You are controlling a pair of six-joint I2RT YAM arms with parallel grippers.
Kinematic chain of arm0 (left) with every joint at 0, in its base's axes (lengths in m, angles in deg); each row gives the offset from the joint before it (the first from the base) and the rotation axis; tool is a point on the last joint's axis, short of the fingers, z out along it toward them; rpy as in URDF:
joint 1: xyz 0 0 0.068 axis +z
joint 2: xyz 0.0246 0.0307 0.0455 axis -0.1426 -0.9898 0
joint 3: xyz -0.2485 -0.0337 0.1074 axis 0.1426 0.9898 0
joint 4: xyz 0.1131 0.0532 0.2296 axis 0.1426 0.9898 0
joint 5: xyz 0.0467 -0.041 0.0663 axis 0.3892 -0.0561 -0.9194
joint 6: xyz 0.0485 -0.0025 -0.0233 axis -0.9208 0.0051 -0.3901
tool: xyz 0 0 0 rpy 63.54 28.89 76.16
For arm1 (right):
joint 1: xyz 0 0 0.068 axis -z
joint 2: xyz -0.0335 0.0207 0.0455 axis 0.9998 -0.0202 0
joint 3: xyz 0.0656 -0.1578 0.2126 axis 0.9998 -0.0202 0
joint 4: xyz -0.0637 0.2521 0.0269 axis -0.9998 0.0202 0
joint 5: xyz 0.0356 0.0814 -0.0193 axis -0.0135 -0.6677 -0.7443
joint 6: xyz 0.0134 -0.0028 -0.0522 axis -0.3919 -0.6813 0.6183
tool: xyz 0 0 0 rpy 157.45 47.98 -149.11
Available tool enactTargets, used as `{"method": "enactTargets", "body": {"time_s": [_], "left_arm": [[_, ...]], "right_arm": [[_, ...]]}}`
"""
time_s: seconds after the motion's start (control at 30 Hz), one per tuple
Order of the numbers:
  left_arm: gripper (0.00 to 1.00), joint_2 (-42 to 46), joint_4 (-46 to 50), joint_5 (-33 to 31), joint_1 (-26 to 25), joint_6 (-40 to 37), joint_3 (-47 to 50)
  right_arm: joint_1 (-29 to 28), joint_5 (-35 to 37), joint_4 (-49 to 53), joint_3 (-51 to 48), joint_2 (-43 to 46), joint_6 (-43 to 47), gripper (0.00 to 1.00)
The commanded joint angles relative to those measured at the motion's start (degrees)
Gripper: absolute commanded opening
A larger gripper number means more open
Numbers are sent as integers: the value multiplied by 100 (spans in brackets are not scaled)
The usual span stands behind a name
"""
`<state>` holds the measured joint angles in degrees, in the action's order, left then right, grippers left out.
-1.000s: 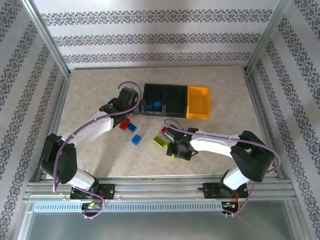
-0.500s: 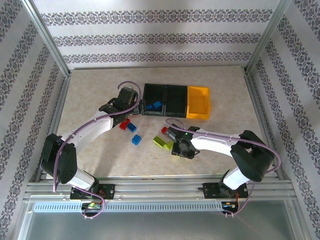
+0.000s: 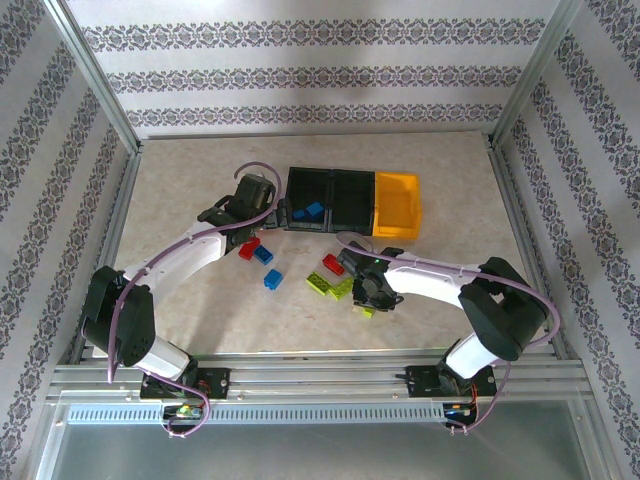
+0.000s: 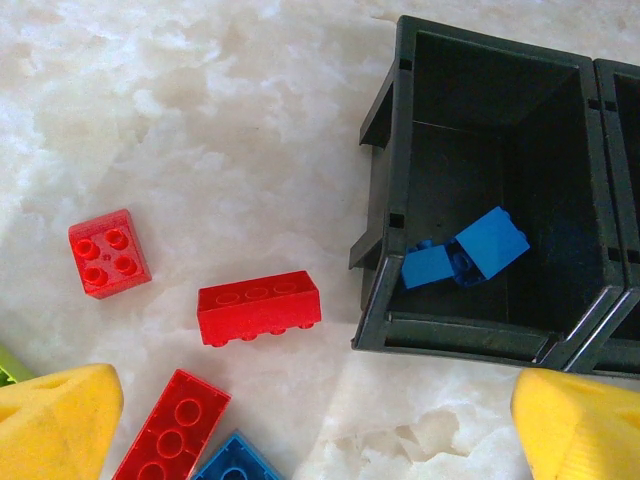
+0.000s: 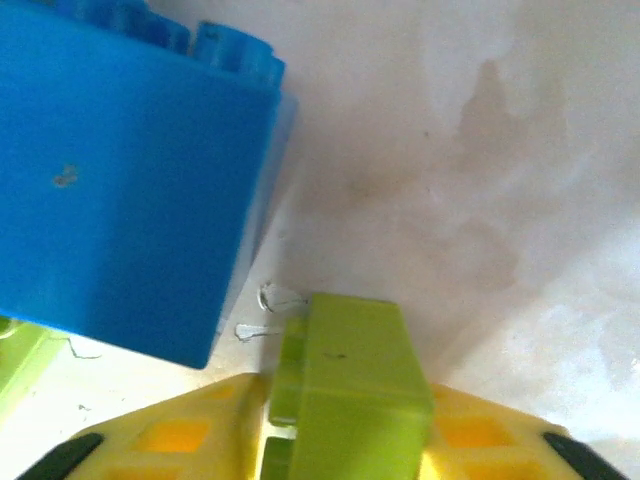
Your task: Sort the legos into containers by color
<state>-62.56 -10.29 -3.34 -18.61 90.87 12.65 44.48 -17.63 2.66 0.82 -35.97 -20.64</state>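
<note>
My right gripper (image 5: 350,440) is shut on a lime green lego (image 5: 352,385) held between its yellow fingers just above the table; in the top view this gripper (image 3: 368,293) is at the table's middle. A blue lego (image 5: 120,190) lies close on its left. My left gripper (image 4: 315,430) hangs open over the table beside the left black container (image 4: 375,290), which holds two blue legos (image 4: 465,255). Three red legos (image 4: 260,307) and a blue one (image 4: 230,462) lie under it. The containers (image 3: 352,200) stand in a row, the yellow one (image 3: 397,205) on the right.
Loose legos lie between the arms: red (image 3: 248,248), blue (image 3: 272,279) and lime green (image 3: 320,284). Patterned walls and metal frame posts (image 3: 120,190) close in the table on three sides.
The right gripper has closed on the lime green lego and shifted slightly to the right. The left arm has stayed still and open.
</note>
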Motion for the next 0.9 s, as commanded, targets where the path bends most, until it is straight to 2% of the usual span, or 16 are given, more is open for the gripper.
{"method": "enactTargets", "body": {"time_s": [0.0, 0.1, 0.3, 0.5, 0.63, 0.77, 0.87], "left_arm": [[100, 122, -182, -20, 98, 107, 136], [99, 183, -191, -53, 116, 108, 173], [100, 329, -209, -153, 157, 133, 286], [100, 579, -322, -263, 193, 160, 508], [100, 708, -319, -303, 242, 205, 636], [100, 786, -264, -313, 288, 238, 704], [100, 812, -223, -291, 325, 247, 724]], "right_arm": [[23, 28, 20, -3, -11, 137, 29], [22, 144, 205, 57, 192, 281, 24], [129, 792, 1031, 504, 713, 769, 24], [808, 1110, 1225, 1114, 1006, 1796, 27], [1498, 1110, 1045, 1693, 688, 2622, 28], [1880, 1326, 822, 2340, 51, 3288, 27], [2154, 1221, 670, 2828, -519, 3651, 27]]}}
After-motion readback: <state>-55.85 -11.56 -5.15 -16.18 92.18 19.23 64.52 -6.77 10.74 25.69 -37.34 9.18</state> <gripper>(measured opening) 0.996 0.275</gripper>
